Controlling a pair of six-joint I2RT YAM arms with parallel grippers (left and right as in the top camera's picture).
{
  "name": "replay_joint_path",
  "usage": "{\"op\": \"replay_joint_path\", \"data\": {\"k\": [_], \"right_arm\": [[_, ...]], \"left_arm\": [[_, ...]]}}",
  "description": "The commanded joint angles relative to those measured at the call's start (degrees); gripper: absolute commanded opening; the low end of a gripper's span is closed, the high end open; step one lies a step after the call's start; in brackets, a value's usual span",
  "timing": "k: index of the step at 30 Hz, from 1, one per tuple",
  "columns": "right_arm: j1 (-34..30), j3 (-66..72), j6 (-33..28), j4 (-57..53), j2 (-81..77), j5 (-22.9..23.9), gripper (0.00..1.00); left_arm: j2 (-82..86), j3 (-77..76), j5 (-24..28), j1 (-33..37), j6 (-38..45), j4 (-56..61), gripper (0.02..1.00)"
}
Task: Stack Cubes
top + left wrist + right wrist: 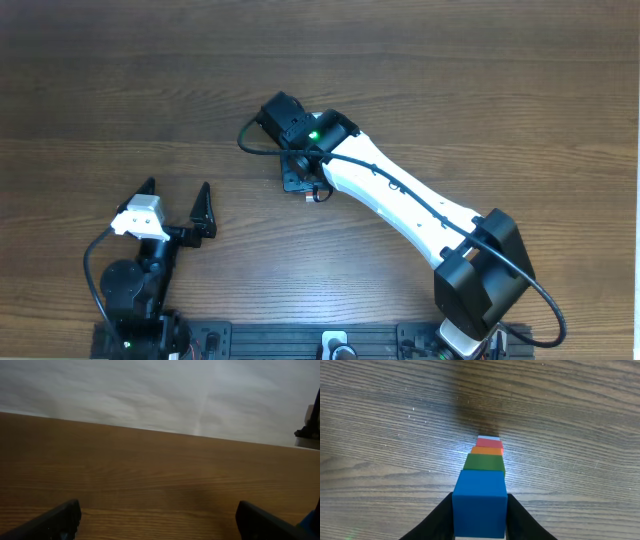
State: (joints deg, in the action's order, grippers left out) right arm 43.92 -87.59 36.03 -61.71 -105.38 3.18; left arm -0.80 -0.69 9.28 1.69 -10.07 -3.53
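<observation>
Wood-grain table (500, 80), as I log it remotely.

1. Right gripper (480, 519): fingers clamped on the sides of a plain blue cube (480, 502).
2. Column under it, near the table's middle: green cube (485, 463), orange cube (487, 450), red cube (490, 443). I cannot tell whether blue touches green.
3. Left gripper (178, 186): jaws spread, holding nothing, toward the table's near left corner.

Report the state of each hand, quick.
Left hand: open, holding nothing.
Right hand: closed on the blue cube.
</observation>
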Motion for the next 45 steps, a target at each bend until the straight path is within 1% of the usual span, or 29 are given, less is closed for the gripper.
{"op": "replay_joint_path", "data": {"k": [1, 2, 4, 5, 6, 7, 8, 9, 10, 14, 15, 16, 21, 23, 25, 27, 30, 33, 36, 39, 42, 45], "right_arm": [[-0.11, -0.79, 0.35, 0.15, -0.72, 1.18, 0.318], [-0.11, -0.79, 0.35, 0.17, -0.72, 1.18, 0.327], [-0.13, -0.79, 0.35, 0.22, -0.72, 1.2, 0.397], [-0.2, -0.79, 0.35, 0.28, -0.72, 1.2, 0.467], [-0.44, -0.79, 0.33, 0.87, -0.72, 1.29, 0.588], [-0.63, -0.81, 0.09, 1.33, -0.72, 1.7, 0.676], [-0.9, -0.83, -0.31, 1.99, -0.7, 2.34, 0.844], [-1.25, -0.98, -0.63, 2.54, -0.68, 2.91, 0.934], [-2.23, -1.62, -1.66, 3.72, -0.68, 3.61, 0.991], [-5.18, -2.95, -5.99, 8.35, -0.02, 5.25, 0.991], [-7.19, -3.67, -7.96, 10.03, 0.52, 6.91, 0.991], [-8.48, -3.89, -8.87, 10.64, 0.92, 7.45, 0.993], [-18.32, -3.74, -14.32, 9.9, 4.96, 8.2, 0.993], [-22.16, -2.69, -16.11, 9.09, 7.13, 9.86, 0.993], [-25.75, -0.48, -16.94, 9.16, 9.84, 11.19, 0.991], [-30.18, 3.65, -17.31, 10.27, 13.92, 11.47, 0.993], [-35.01, 13.92, -18.51, 15.78, 22.43, 11.26, 0.993], [-36.59, 25.46, -20.5, 23.37, 32.24, 10.58, 0.993], [-35.91, 36.83, -24.37, 30.8, 43.21, 7.69, 0.991], [-34.62, 46.64, -24.5, 36.24, 54.12, 7.54, 0.991], [-34.4, 55.82, -24.52, 41.38, 65.61, 5.35, 0.993], [-34.67, 63.1, -24.9, 44.5, 76.24, 4.98, 0.993]], "left_arm": [[0.42, 0.35, 0.72, 0.35, 0.81, 0.11, 1.0], [0.42, 0.35, 0.72, 0.35, 0.83, 0.11, 1.0], [0.42, 0.35, 0.72, 0.35, 0.81, 0.11, 1.0], [0.42, 0.35, 0.72, 0.35, 0.81, 0.11, 1.0], [0.42, 0.35, 0.72, 0.35, 0.83, 0.09, 1.0], [0.42, 0.35, 0.72, 0.35, 0.81, 0.11, 1.0], [0.42, 0.35, 0.72, 0.35, 0.81, 0.11, 1.0], [0.42, 0.35, 0.72, 0.35, 0.83, 0.11, 1.0], [0.42, 0.35, 0.72, 0.35, 0.81, 0.09, 1.0], [0.42, 0.35, 0.72, 0.35, 0.83, 0.11, 1.0], [0.42, 0.35, 0.72, 0.35, 0.83, 0.11, 1.0], [0.42, 0.35, 0.72, 0.35, 0.81, 0.09, 1.0], [0.42, 0.35, 0.72, 0.35, 0.83, 0.11, 1.0], [0.42, 0.35, 0.72, 0.35, 0.81, 0.09, 0.998], [0.42, 0.35, 0.72, 0.35, 0.81, 0.11, 1.0], [0.42, 0.35, 0.72, 0.35, 0.81, 0.11, 0.998], [0.42, 0.35, 0.72, 0.35, 0.81, 0.11, 1.0], [0.42, 0.35, 0.72, 0.35, 0.81, 0.11, 1.0], [0.42, 0.35, 0.72, 0.35, 0.83, 0.11, 1.0], [0.42, 0.35, 0.72, 0.35, 0.83, 0.09, 1.0], [0.42, 0.35, 0.72, 0.35, 0.83, 0.09, 1.0], [0.42, 0.35, 0.72, 0.35, 0.83, 0.11, 1.0]]}}
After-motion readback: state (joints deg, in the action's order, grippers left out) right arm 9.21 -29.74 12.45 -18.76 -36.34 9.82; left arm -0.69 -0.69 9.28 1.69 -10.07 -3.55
